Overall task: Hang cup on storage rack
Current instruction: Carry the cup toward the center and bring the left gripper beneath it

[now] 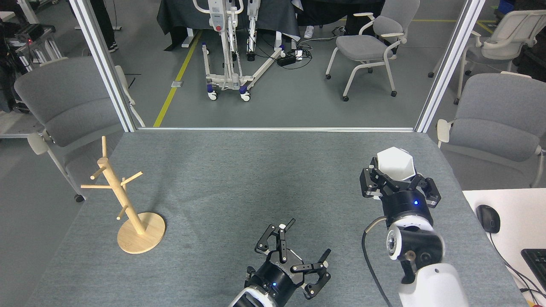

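right gripper (394,181) pinching cup (396,164), lifted clear to carry | left gripper (298,251) jaws spread, empty | storage rack (123,198) well apart at left, pegs free

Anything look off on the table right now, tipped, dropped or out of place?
Nothing stands out. The storage rack stands upright on its round base at the table's left, pegs bare. The cup is held in the right gripper, not dropped. The left gripper is open and empty.
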Controlling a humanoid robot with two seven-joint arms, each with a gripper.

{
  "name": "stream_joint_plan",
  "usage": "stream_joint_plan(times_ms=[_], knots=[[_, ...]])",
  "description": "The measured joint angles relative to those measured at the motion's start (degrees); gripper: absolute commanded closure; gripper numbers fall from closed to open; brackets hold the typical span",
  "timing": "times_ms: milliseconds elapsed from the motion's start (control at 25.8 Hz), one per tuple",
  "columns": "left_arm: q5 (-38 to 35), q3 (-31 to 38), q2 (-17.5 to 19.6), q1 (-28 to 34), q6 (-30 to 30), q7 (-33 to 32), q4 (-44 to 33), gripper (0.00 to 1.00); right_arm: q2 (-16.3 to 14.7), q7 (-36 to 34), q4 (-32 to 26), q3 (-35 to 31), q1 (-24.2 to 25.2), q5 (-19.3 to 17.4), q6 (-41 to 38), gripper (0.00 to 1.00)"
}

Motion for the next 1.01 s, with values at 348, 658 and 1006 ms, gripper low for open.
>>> stream_joint_plan(times_ms=[348,658,1006], knots=[[8.65,-2.41,-1.49,-10.38,-2.96,-3.95,8.52,0.01,3.67,0.83,0.35,10.66,0.16,8.38,12.53,0.77],[12.24,-2.26,-1.55,-14.10,-3.42,-4.63,12.72,0.01,5.59,4.61,0.82,14.52,0.96,11.52,13.76,0.80],[16.27,-2.48,-1.68,-16.23,-4.42,-6.81,13.14,0.01,7.49,6.39,0.92,16.27,1.23,13.22,13.83,0.81]])
